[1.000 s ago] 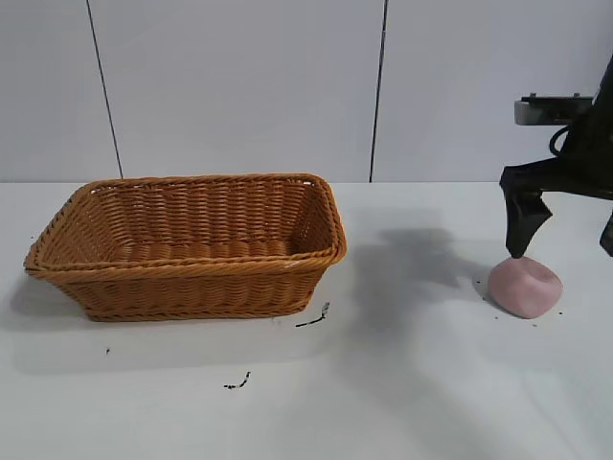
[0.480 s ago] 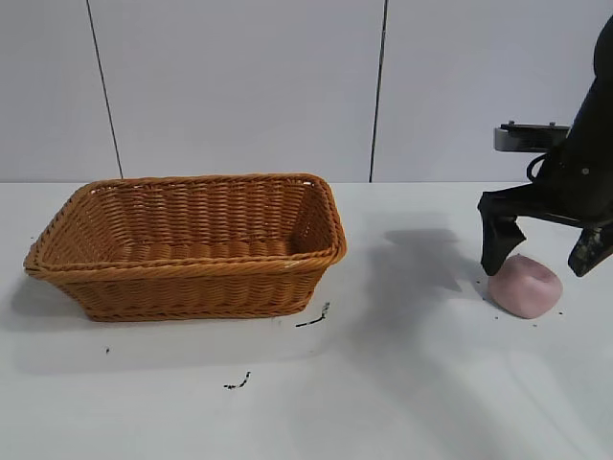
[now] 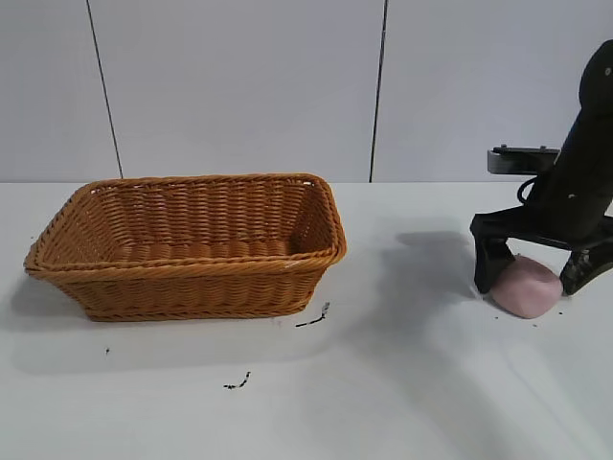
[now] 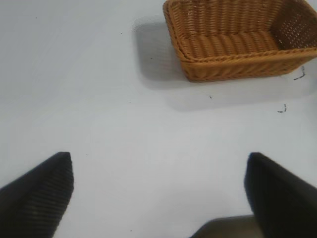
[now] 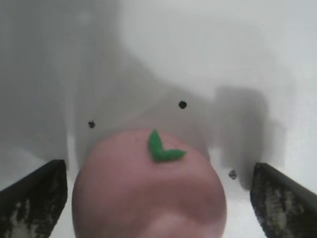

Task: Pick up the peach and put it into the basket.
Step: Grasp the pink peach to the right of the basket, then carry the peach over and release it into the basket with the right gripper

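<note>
Lowered since earlier frame, right pincer (image 3: pixel 533 279) straddles peach (image 3: pixel 525 286) on desk (image 3: pixel 402 383), fingers spread, basket (image 3: pixel 187 244) well apart; off-centre closing risks squeezing peach out sideways; left pincer (image 4: pixel 158 191) open, idle

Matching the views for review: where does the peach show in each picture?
Exterior: peach at far right on the table, between the open right claw fingers.
Left wrist: not in it.
Right wrist: peach low in the middle.
Shared landmark: the right claw's dark fingers.
</note>
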You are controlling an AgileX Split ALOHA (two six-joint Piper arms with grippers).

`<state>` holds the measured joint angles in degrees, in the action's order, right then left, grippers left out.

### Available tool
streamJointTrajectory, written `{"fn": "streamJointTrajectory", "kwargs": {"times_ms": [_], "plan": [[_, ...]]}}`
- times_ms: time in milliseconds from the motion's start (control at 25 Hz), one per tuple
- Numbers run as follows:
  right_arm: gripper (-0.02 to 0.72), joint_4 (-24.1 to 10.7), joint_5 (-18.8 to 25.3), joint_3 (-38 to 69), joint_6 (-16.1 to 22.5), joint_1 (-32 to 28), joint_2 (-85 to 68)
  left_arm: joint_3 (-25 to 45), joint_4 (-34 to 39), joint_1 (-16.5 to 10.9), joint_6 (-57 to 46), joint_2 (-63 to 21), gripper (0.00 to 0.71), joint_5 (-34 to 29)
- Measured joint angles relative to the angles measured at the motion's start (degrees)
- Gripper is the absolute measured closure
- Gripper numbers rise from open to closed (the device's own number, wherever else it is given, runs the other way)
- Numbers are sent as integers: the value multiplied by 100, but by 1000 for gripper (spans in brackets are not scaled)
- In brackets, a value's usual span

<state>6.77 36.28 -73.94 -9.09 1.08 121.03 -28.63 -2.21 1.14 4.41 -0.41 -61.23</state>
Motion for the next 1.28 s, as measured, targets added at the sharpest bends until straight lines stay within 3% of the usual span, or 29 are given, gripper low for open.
{"fn": "streamJointTrajectory", "kwargs": {"times_ms": [160,240,360,480,680,800,1000,1280], "plan": [[29,17,4,0,0,0,5,0,0,0,0,0,18,0],[146,17,16,0,0,0,12,0,0,0,0,0,18,0],[482,25,59,-7,0,0,12,0,0,0,0,0,18,0],[625,59,132,-36,0,0,-35,0,0,0,0,0,18,0],[663,8,316,-36,4,0,-450,0,0,0,0,0,18,0],[666,-12,709,-289,86,0,-830,0,0,0,0,0,18,0],[668,-17,1719,-1574,89,33,-991,0,0,0,0,0,18,0],[669,-47,2287,-3262,198,706,-553,0,0,0,0,0,18,0]]}}
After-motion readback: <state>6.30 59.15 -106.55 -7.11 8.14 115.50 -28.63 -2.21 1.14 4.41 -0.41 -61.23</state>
